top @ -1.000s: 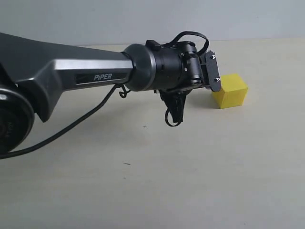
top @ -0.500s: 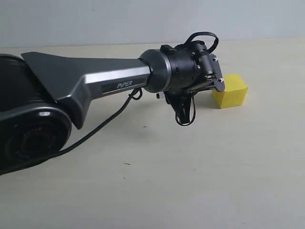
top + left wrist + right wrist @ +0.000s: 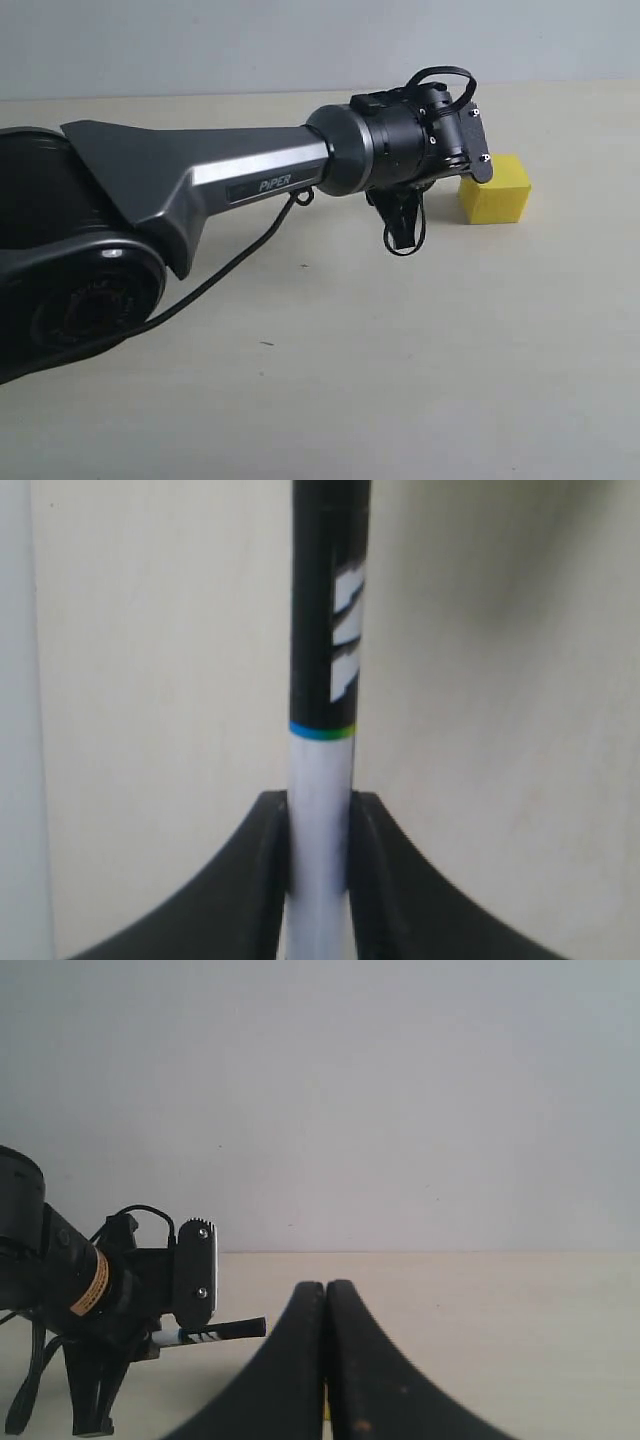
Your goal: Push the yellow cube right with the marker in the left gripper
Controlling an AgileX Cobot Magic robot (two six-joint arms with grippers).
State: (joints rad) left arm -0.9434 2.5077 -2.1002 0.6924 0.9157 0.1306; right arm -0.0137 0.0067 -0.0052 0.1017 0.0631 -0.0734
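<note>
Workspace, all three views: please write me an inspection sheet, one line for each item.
Surface: pale table, a few dark specks.
Job's things: yellow cube stands just right of the left gripper; contact with the marker cannot be told.
Clutter: nothing seen.
Grippers: left gripper shut on the marker; right gripper shut, nothing between its fingers.
Cables: black cable hangs under the left arm; another loops over the wrist.
Surroundings: plain grey wall.

Slim white-barrelled marker pen (image 3: 320,810): black upper section, white slanted stripes, thin blue-green-yellow ring at join. Small matte plastic block (image 3: 496,190): plain bright yellow. Smooth flat tabletop (image 3: 400,360): pale beige.
</note>
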